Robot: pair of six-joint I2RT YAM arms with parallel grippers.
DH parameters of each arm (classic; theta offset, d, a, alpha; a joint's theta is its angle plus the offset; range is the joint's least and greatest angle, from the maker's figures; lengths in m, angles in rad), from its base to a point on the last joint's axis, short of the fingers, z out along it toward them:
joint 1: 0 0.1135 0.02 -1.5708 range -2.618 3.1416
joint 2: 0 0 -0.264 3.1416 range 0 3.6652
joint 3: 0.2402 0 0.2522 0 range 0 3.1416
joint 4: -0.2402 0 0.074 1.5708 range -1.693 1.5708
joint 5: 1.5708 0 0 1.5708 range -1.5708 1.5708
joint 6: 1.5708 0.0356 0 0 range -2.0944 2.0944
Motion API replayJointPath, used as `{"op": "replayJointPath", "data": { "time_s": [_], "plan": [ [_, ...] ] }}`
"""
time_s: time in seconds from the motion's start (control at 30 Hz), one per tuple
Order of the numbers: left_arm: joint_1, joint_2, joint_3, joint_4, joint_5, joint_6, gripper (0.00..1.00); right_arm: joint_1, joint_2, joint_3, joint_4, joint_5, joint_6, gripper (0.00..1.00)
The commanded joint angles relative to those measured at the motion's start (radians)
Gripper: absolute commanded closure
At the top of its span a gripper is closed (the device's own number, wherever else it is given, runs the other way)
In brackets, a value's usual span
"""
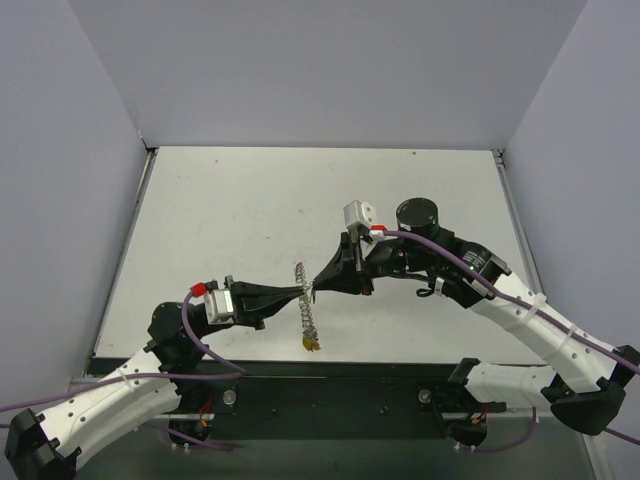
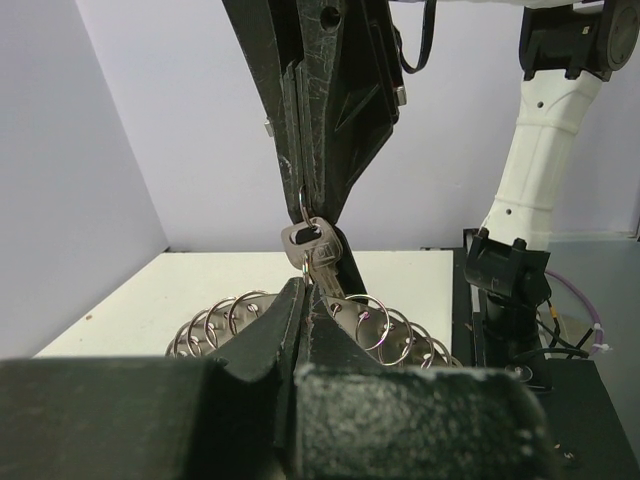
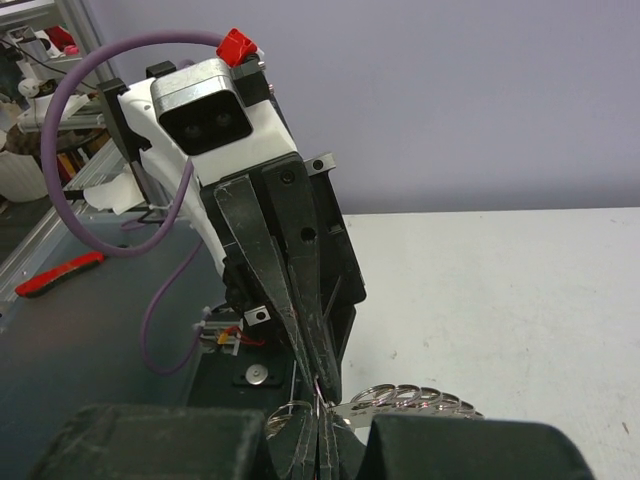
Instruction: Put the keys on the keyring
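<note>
The keyring point(image 1: 303, 305) is a silvery coil of wire loops held up in the air above the table's middle. A yellow-headed key point(image 1: 312, 345) hangs at its near end. My left gripper point(image 1: 305, 291) comes in from the left and is shut on the keyring's middle. In the left wrist view, loops point(image 2: 385, 325) fan out on both sides of its closed fingertips point(image 2: 290, 300). My right gripper point(image 1: 316, 289) meets it tip to tip from the right. It is shut on the thin loop at the head of a small grey key point(image 2: 314, 248), which stands upright just above the left tips. The right wrist view shows the keyring point(image 3: 415, 398) beside the right gripper point(image 3: 333, 425).
White table point(image 1: 250, 210) with grey walls on three sides. A black strip point(image 1: 330, 395) with both arm bases runs along the near edge. The right arm's elbow and cable point(image 1: 450, 265) hang over the table's right half.
</note>
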Motion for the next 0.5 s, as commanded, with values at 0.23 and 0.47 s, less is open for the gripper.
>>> {"op": "replayJointPath", "data": {
  "time_s": [0.23, 0.47],
  "plan": [
    [-0.006, -0.006, 0.055, 0.058, -0.009, 0.003, 1.0, 0.007, 0.028, 0.036, 0.009, -0.027, -0.016, 1.0],
    [-0.006, -0.015, 0.054, 0.059, -0.009, 0.002, 1.0, 0.007, 0.035, 0.036, 0.009, -0.027, -0.018, 1.0]
  ]
}}
